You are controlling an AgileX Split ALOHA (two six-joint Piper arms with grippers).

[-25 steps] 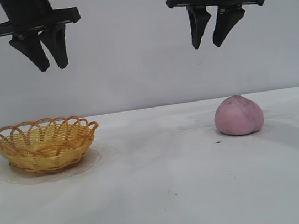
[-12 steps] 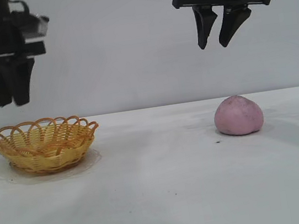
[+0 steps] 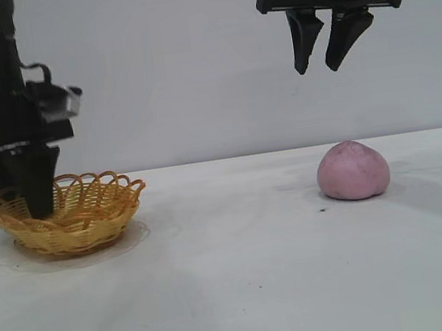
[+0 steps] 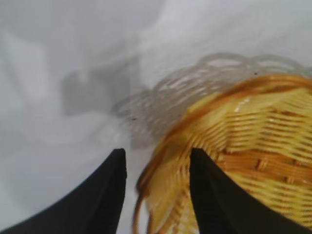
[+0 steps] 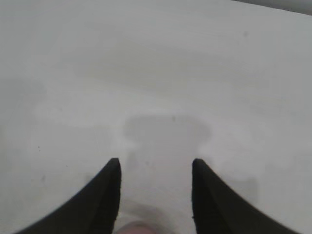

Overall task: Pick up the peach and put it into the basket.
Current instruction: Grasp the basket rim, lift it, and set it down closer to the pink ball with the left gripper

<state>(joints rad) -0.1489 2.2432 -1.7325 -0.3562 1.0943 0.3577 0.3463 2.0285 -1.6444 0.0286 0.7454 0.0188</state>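
Note:
The dusty pink peach (image 3: 353,170) rests on the white table at the right, and only a sliver of it (image 5: 139,228) shows in the right wrist view. High above it, a little to its left, hangs my right gripper (image 3: 316,68) (image 5: 156,163), open and empty. The yellow woven basket (image 3: 88,213) with its looped orange rim stands at the left. My left gripper (image 3: 34,210) has come down at the basket's left side. In the left wrist view its fingers (image 4: 156,153) stand apart, with the basket's rim (image 4: 253,146) between them.
A white tabletop (image 3: 237,278) runs under both arms, and a plain pale wall stands behind. A wide stretch of table separates the basket from the peach. A small dark speck (image 3: 323,210) lies in front of the peach.
My left arm has dropped from high above the table down onto the basket's left rim. The right gripper, the peach and the basket have kept their places.

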